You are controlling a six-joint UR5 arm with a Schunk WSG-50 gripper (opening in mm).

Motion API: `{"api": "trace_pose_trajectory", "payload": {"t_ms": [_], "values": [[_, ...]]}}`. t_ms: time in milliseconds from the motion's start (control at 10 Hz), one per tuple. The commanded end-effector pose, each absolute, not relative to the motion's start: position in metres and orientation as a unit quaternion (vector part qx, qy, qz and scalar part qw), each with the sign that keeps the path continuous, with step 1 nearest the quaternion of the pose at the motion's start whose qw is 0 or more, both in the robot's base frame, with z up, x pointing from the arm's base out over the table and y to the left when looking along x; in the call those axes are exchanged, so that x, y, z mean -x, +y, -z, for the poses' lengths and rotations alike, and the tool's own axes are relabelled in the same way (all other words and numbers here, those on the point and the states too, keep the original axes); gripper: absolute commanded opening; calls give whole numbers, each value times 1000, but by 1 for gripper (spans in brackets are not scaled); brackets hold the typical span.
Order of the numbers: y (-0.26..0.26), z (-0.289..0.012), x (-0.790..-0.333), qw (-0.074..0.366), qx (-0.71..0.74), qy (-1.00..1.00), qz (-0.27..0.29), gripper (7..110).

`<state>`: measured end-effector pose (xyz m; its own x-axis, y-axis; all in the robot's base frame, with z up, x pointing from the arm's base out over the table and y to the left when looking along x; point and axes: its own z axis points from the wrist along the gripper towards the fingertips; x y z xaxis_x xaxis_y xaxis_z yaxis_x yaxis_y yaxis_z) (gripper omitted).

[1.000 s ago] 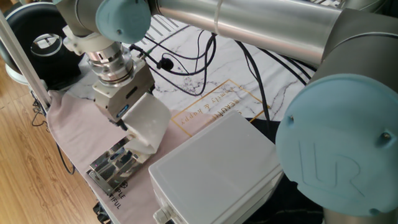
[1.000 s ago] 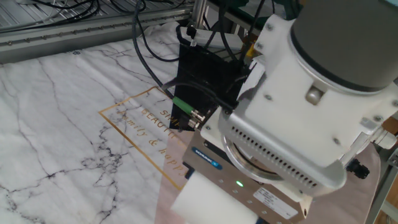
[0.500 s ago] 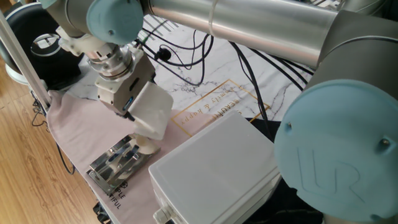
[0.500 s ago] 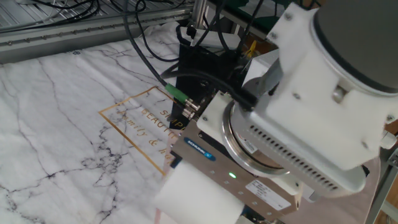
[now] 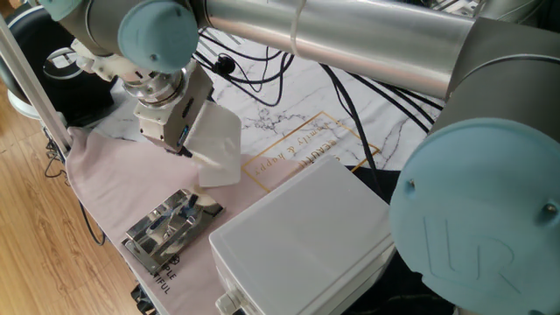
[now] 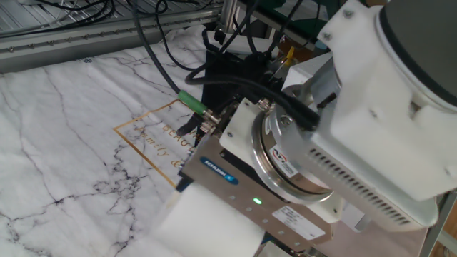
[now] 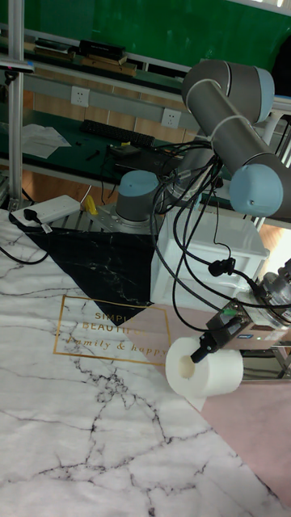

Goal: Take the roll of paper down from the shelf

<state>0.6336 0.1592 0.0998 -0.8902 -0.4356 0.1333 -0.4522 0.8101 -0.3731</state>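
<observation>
Lifted clear of the shelf [image 5: 168, 229] since a second ago, the roll of paper [image 5: 216, 145] is now carried higher and further toward the marble-patterned sheet [image 7: 73, 404]. It is held in the air, gripped by the claw [image 5: 185, 133], whose fingers pinch its wall at one end, one of them inside the core; the hollow core is seen end-on in the tall fixed view. The grip should be kept firm but not crushing, since the roll is soft, and it should be lowered onto bare surface, well apart from the white plastic box [image 5: 302, 241]. A pink cloth [image 5: 114, 188] is spread under the chrome shelf. Loose cables [image 7: 190, 242] are draped close by. Beyond, a workbench [image 7: 56, 141] stands before a green wall [image 7: 121, 28].
</observation>
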Motion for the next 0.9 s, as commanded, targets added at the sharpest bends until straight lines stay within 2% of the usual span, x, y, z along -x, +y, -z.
{"api": "trace_pose_trajectory", "payload": {"t_ms": [0, 100, 300, 800], "values": [[156, -102, -652, 1, -280, -935, -216, 7], [158, -98, -665, -13, -316, -923, -218, 7], [181, -82, -690, -51, -376, -906, -187, 7], [199, -62, -717, -78, -442, -876, -177, 7]]}}
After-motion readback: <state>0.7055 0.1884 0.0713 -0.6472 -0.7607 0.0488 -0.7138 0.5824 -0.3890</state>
